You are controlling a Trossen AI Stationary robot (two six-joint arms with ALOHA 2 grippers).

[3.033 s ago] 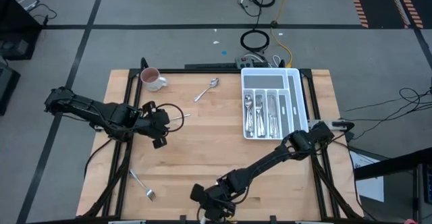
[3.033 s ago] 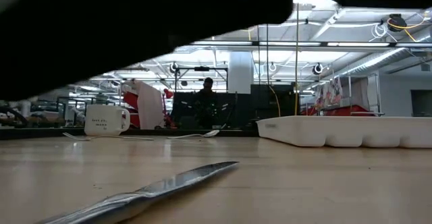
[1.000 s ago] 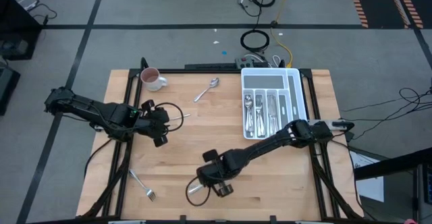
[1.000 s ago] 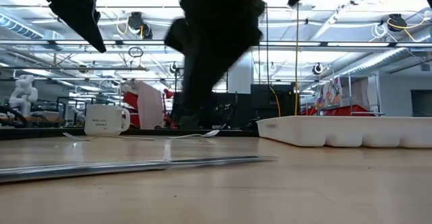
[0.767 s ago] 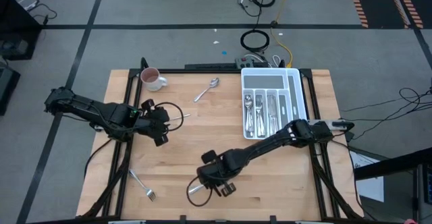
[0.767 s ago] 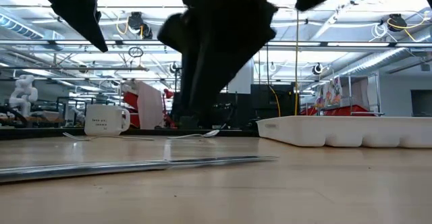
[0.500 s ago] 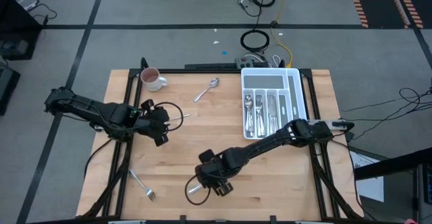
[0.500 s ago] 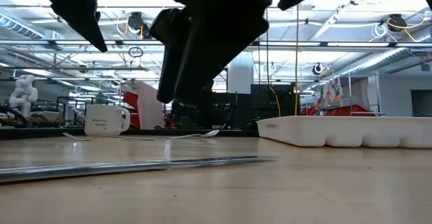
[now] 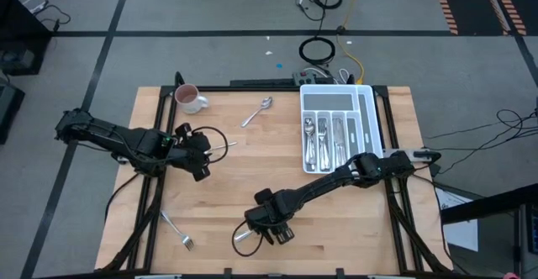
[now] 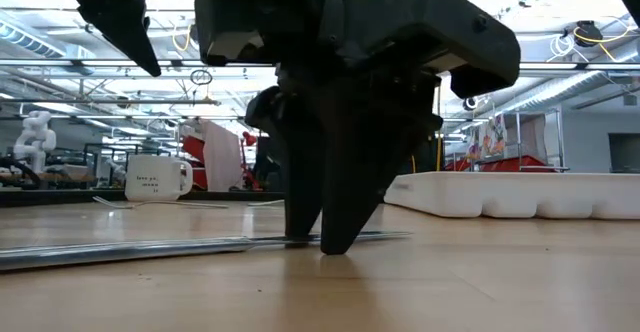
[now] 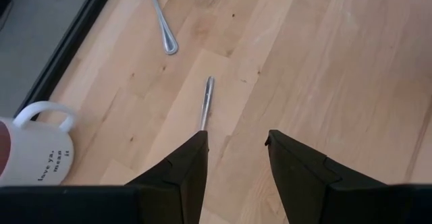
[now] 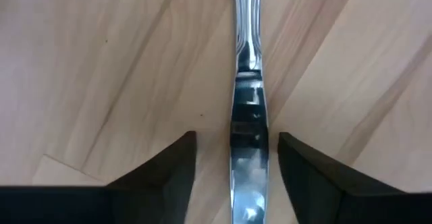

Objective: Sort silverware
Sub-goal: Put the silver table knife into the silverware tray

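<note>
— What do the containers hold?
— The white tray (image 9: 367, 115) at two o'clock on the surface (image 9: 252, 186) holds several forks and spoons (image 9: 324, 141) lying lengthwise in its compartments; the mug (image 9: 189, 98) at eleven o'clock shows only a pink inside.

— How do the arms sit?
— The right tool (image 9: 267, 228) reaches to six o'clock, tips at the surface, fingers (image 12: 169, 166) spread wide either side of a knife (image 12: 244, 116), not gripping it. The left tool (image 9: 199, 151) hangs at nine o'clock, also spread and holding nothing.

— And the knife's line?
— Its long axis runs between the right tool's fingers, roughly eight o'clock to two. A spoon (image 9: 259, 110) lies at twelve o'clock, a fork (image 9: 176, 230) at seven.
</note>
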